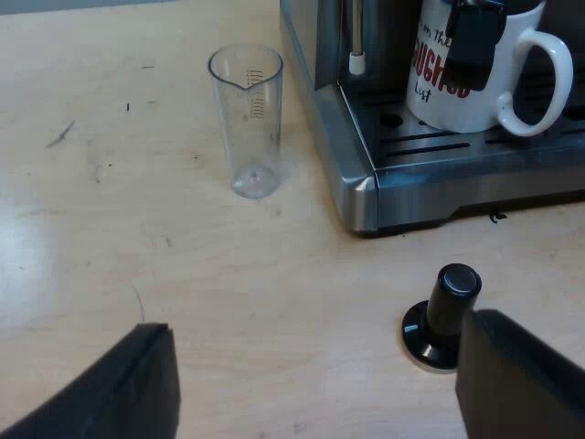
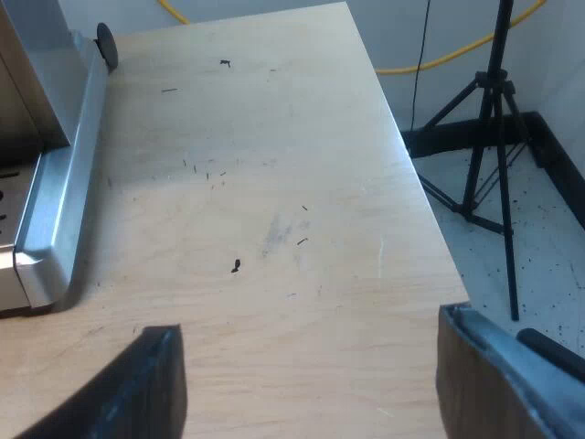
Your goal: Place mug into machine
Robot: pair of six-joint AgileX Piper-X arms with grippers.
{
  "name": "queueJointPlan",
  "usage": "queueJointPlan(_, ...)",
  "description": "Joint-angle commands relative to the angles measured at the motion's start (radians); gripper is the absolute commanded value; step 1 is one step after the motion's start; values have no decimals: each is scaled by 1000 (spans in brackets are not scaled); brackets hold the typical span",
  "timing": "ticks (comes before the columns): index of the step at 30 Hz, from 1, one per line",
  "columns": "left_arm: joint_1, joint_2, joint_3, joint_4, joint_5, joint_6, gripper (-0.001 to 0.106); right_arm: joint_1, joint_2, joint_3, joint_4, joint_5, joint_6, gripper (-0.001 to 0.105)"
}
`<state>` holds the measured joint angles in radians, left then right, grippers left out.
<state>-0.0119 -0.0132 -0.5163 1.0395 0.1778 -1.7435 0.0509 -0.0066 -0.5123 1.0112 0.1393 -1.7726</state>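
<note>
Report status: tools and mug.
Left tool open, empty, near tamper. Right tool open, empty, over table beside machine. Mug upright on machine's drip tray. Measuring glass stands clear of mug.

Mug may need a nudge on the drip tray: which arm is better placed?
Left: the left gripper, open, faces the mug on the drip tray; the right gripper faces table beside the espresso machine.

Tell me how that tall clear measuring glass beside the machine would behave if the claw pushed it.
The measuring glass stands tall and narrow on a small base, so a push near its rim would probably tip it. It looks thin, clear and empty, so likely light, and it may slide on the smooth table.
</note>
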Motion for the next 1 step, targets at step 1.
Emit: queueJointPlan(1, 0, -138, -2, -16, -10, -10, 65, -5, -46, -3, -5, -8, -4, 59)
